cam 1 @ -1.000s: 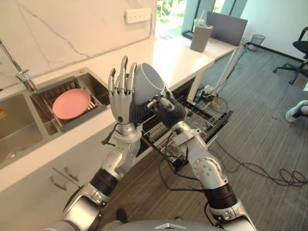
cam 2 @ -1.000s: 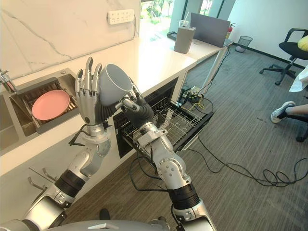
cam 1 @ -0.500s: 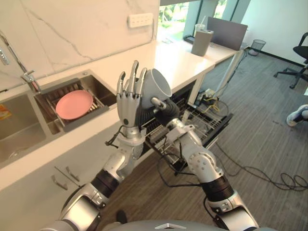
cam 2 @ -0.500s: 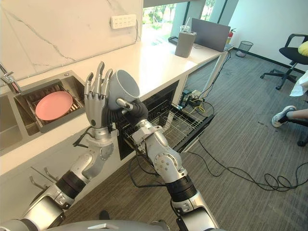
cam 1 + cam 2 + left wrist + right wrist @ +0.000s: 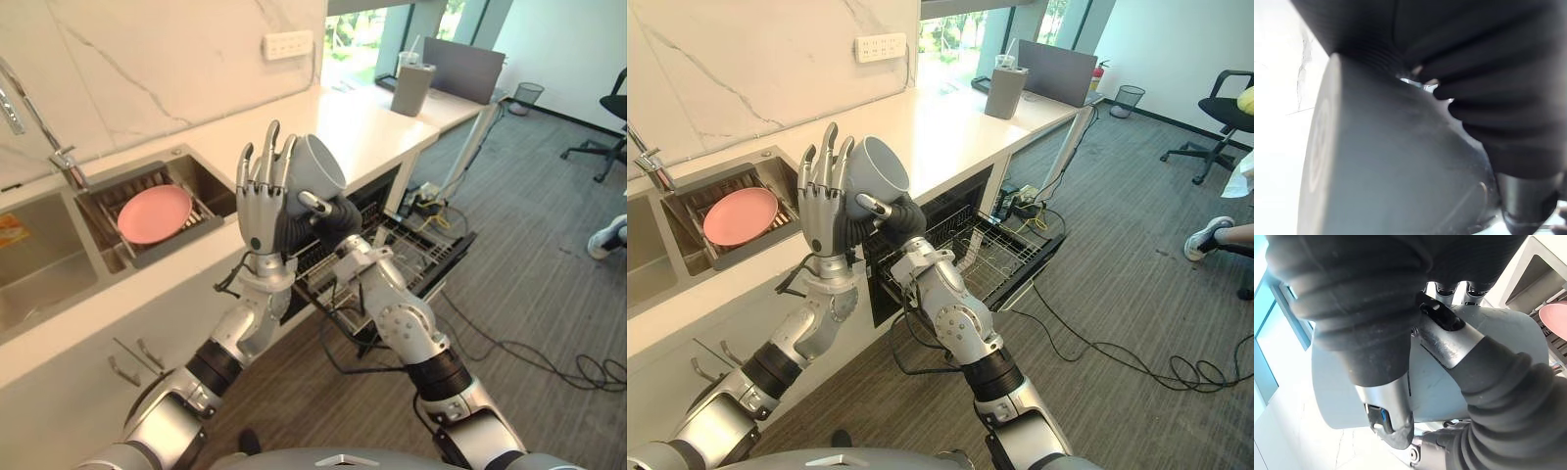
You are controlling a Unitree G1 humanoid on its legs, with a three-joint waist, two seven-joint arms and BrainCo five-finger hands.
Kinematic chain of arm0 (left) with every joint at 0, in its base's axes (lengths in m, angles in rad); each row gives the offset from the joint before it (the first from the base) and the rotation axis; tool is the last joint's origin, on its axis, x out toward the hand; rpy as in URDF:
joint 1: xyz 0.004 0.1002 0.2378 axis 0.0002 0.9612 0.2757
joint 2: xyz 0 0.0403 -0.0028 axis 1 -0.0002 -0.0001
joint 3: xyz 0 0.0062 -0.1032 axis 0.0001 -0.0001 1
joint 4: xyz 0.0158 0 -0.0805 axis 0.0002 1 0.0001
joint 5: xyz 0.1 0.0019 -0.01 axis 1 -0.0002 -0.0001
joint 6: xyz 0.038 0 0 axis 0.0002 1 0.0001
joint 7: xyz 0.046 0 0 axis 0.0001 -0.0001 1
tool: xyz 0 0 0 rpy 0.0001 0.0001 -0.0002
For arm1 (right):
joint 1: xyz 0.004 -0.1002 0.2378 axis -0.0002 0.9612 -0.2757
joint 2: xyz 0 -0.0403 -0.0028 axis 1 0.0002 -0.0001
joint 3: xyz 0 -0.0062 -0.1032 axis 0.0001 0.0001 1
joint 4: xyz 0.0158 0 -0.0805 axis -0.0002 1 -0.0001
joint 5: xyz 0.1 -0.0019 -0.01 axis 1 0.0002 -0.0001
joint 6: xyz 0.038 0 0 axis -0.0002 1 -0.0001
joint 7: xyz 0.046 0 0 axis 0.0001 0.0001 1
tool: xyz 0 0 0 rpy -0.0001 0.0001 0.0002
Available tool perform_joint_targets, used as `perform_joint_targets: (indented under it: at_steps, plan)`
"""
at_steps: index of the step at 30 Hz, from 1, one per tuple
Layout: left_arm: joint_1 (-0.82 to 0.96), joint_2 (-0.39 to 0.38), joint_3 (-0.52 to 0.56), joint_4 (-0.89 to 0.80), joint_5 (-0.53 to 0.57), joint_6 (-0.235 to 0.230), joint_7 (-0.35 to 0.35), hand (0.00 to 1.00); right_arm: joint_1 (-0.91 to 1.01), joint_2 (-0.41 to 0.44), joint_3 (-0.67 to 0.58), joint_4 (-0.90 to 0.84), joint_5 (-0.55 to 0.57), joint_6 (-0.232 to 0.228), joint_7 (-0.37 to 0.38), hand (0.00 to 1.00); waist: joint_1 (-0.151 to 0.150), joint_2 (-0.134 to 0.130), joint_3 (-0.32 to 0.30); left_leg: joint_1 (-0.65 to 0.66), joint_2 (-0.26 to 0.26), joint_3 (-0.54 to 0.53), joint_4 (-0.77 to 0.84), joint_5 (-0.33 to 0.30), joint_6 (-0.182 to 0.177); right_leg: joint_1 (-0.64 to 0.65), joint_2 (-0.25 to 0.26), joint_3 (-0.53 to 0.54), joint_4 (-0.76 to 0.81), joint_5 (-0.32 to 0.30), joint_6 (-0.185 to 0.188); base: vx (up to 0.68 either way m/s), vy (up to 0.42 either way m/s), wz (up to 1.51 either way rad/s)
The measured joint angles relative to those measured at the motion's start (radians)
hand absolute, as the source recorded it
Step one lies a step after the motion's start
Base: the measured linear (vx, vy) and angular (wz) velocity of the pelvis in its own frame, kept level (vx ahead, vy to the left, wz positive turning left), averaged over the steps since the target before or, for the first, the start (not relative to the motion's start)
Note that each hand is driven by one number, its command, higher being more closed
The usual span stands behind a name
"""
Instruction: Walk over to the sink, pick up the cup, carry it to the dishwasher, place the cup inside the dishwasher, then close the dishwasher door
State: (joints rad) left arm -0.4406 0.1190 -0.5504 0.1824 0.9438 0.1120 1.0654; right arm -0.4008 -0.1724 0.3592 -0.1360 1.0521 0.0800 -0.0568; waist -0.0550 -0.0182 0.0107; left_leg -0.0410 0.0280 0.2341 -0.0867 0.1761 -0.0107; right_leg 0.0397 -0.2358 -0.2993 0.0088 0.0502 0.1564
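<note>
Left eye view: I have the cup (image 5: 315, 166) up in the air, tilted, in front of the counter (image 5: 367, 122). My left hand (image 5: 261, 201) stands upright with its fingers straight and spread a little, lying flat against the cup's side without wrapping it. My right hand (image 5: 331, 217) comes in from below on the other side and is clamped on the cup, thumb across its wall. The dishwasher (image 5: 377, 196) is open beneath the hands, its rack (image 5: 416, 245) pulled out. To the left, well apart from the cup, a pink plate (image 5: 155, 213) lies in the sink (image 5: 203, 178).

Right eye view: the same hold, with the cup pinned between the flat left palm and the partly bent right fingers, above the near end of the rack. A person's shoe (image 5: 1205, 238) shows at the right edge, near a chair (image 5: 1215, 103).

Left wrist view: the cup's grey wall and base sit right up against the dark ribbed cover; I cannot tell the fingers from here.

Right wrist view: the fingers (image 5: 1449, 340) are only partly bent against the cup's wall, with the plate just past it.
</note>
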Motion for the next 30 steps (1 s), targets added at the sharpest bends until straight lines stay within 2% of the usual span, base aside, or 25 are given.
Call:
perform_joint_targets:
  at_steps: [2,8,13,14,18,19,26,30]
  plan:
    - [-0.003,0.0,-0.001,-0.001,0.0,-0.002,0.004,1.0,0.0,-0.003,0.008,0.0,0.0,-0.019,0.004,1.0,0.0,0.002,-0.003,-0.01,0.0,-0.016,0.0,0.004,-0.003,0.0,0.0,-0.016,0.0,0.0,0.0,0.0,-0.012,0.18]
    - [-0.005,0.003,-0.001,0.0,0.001,-0.016,0.027,1.0,-0.005,-0.004,0.042,0.009,0.002,-0.094,0.006,1.0,0.031,0.004,-0.004,-0.012,0.0,-0.024,0.0,0.007,-0.005,0.001,0.001,-0.019,-0.001,0.001,-0.001,0.0,-0.008,0.03]
    - [-0.004,0.032,0.0,0.003,0.003,-0.03,0.052,1.0,-0.04,-0.004,0.068,0.049,0.064,-0.151,0.025,1.0,0.033,0.004,-0.004,-0.014,0.002,-0.047,0.0,0.01,-0.009,0.006,0.004,-0.033,-0.001,-0.003,0.005,-0.01,-0.023,0.07]
    - [-0.001,0.04,0.0,0.002,0.003,-0.041,0.06,0.0,-0.041,-0.003,0.07,0.049,0.086,-0.161,0.027,1.0,0.036,0.005,-0.004,-0.014,0.003,-0.051,0.0,0.01,-0.01,0.009,0.005,-0.037,-0.001,-0.004,0.005,-0.01,-0.025,0.09]
    - [0.023,0.056,0.0,-0.013,0.003,-0.058,0.066,0.0,-0.042,0.006,0.075,0.049,0.1,-0.188,0.028,1.0,0.048,0.005,-0.004,-0.015,0.005,-0.071,0.0,0.01,-0.011,0.013,0.012,-0.044,-0.001,-0.006,0.003,-0.01,-0.028,0.05]
    - [0.031,0.062,0.001,-0.014,0.003,-0.058,0.066,0.0,-0.042,0.007,0.089,0.049,0.098,-0.208,0.02,1.0,0.051,0.006,-0.004,-0.016,0.009,-0.073,0.0,0.011,-0.011,0.013,0.015,-0.045,-0.001,-0.006,0.002,-0.01,-0.033,0.02]
    - [0.048,0.069,0.011,-0.002,0.001,-0.058,0.105,0.0,-0.042,0.043,0.102,0.049,0.078,-0.233,-0.042,1.0,0.05,0.014,-0.003,-0.027,0.02,-0.089,0.0,0.015,-0.018,0.013,0.03,-0.053,-0.012,-0.005,0.001,0.0,-0.036,0.03]
    - [0.073,0.063,0.031,0.01,0.002,-0.076,0.134,0.0,-0.042,0.093,0.061,0.049,0.078,-0.294,-0.06,1.0,0.05,0.019,-0.003,-0.027,0.022,-0.096,0.0,0.017,-0.02,0.023,0.035,-0.063,-0.026,-0.002,-0.003,0.01,-0.033,0.04]
